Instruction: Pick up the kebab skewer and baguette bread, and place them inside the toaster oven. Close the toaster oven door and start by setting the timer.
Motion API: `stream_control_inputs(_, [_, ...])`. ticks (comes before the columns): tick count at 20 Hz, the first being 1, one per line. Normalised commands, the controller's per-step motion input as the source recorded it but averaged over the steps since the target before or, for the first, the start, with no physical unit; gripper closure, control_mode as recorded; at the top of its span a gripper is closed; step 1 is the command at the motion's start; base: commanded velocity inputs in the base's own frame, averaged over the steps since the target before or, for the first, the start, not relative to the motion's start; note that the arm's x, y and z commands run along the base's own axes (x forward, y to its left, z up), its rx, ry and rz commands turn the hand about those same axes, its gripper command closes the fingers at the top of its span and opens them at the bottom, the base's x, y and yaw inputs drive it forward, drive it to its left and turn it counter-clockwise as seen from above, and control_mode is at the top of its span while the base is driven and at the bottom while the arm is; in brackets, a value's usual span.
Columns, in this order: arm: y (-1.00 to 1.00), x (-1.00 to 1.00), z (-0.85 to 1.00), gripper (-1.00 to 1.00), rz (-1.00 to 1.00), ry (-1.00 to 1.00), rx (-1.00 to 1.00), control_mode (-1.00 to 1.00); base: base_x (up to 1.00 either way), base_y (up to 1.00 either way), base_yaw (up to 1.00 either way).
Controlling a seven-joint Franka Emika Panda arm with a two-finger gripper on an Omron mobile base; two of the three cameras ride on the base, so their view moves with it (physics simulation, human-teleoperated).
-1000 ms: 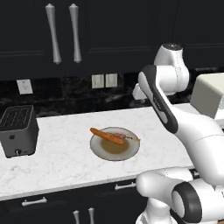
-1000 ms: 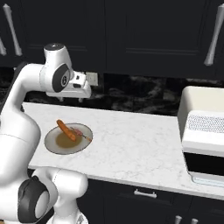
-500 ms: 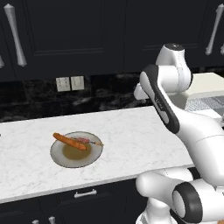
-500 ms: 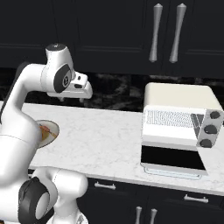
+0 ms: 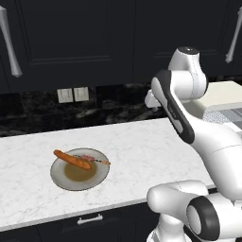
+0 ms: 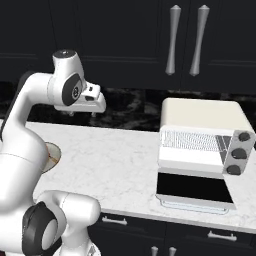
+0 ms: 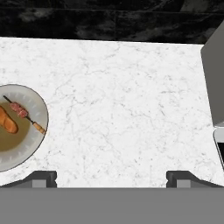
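A grey plate (image 5: 66, 178) on the white marble counter holds the baguette bread (image 5: 71, 159), an orange-brown loaf, and the thin kebab skewer (image 5: 93, 159) beside it. In the hand view the same plate (image 7: 30, 133) sits at the left, with the kebab skewer (image 7: 22, 112) and one end of the baguette bread (image 7: 7, 122) on it. The cream toaster oven (image 6: 202, 131) stands at the right. Its black toaster oven door (image 6: 194, 186) is folded down flat. My gripper (image 6: 82, 113) hangs open above the counter between plate and oven, holding nothing, fingertips (image 7: 42, 177) wide apart.
Three knobs (image 6: 239, 152) run down the oven's right front. Dark cabinets with silver handles (image 6: 186, 40) hang above a black stone backsplash with a wall outlet (image 5: 73, 94). The counter's front edge (image 6: 150, 216) is close below, with drawers under it.
The whole picture has shifted: the base drove right, so the plate slid left, the small dark toaster left the left base view and the toaster oven came fully into the right base view. The gripper stays open.
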Motion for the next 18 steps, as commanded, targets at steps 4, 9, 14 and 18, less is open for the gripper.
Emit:
stream_control_inputs(4, [0.0,0.0,0.0,-1.0,0.0,0.0,0.0,1.0,0.33,-0.11,0.03])
stream_control_inputs(9, [0.0,0.0,0.0,-1.0,0.0,0.0,0.0,1.0,0.16,-0.22,0.09])
stream_control_inputs(14, [0.0,0.0,0.0,-1.0,0.0,0.0,0.0,1.0,0.09,-0.13,0.08])
stream_control_inputs(18, [0.0,0.0,0.0,-1.0,0.0,0.0,0.0,1.0,0.0,0.0,0.0])
